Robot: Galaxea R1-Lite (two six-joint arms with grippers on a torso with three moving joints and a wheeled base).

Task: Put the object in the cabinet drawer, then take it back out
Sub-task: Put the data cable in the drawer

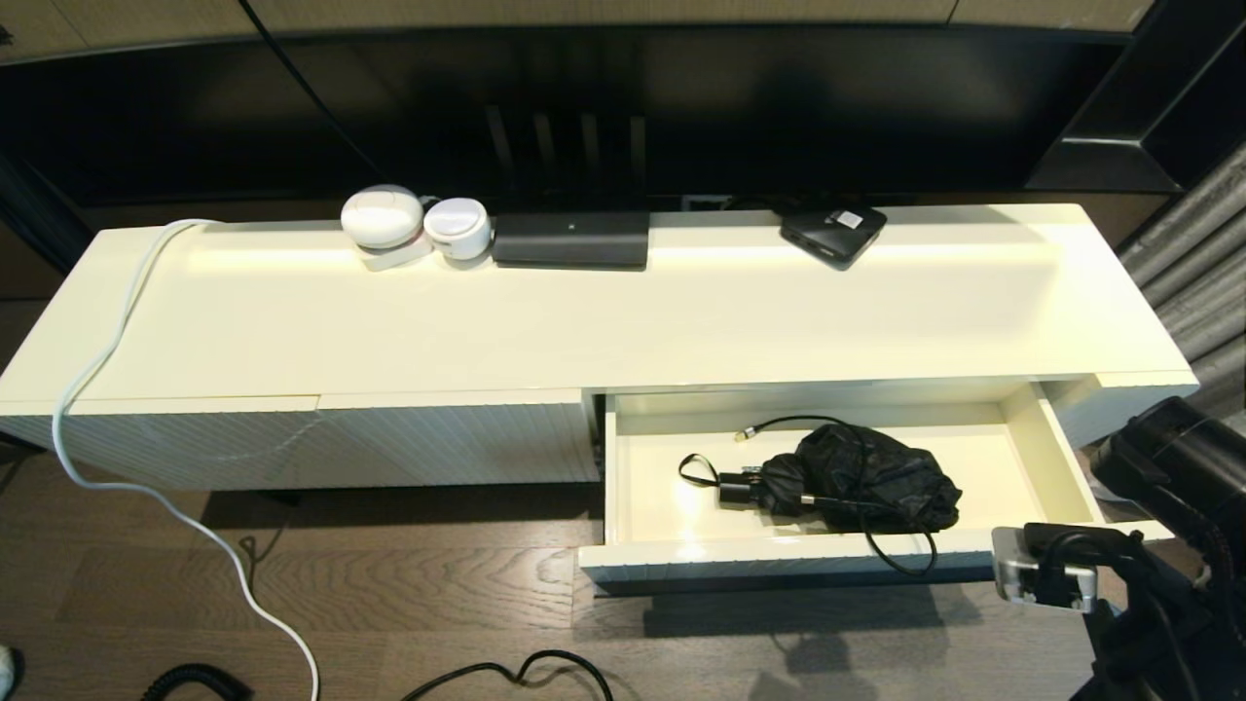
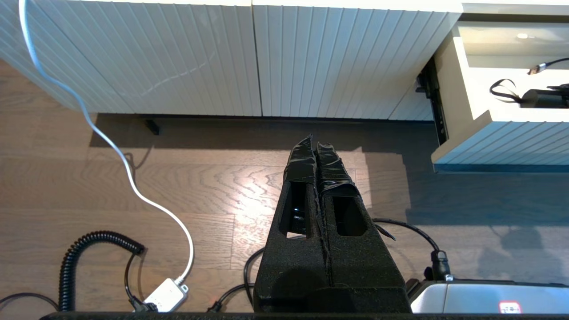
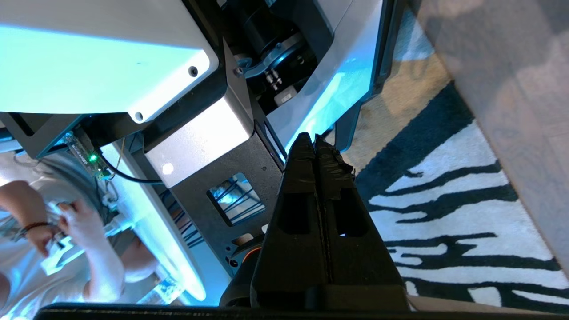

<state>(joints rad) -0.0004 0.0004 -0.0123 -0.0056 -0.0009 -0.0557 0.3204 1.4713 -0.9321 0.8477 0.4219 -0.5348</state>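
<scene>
The head view looks down from above and in front at the cabinet (image 1: 623, 312) and its open cabinet drawer (image 1: 642, 458), which the left wrist view shares from low over the floor (image 2: 178, 186), while the right wrist view faces back, close to the robot's base (image 3: 209, 146).

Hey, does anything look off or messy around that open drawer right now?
Slightly. In the open cabinet drawer, a loop of black cable from beside the folded black umbrella hangs over the front edge, where it might get pinched if the drawer closes.
</scene>
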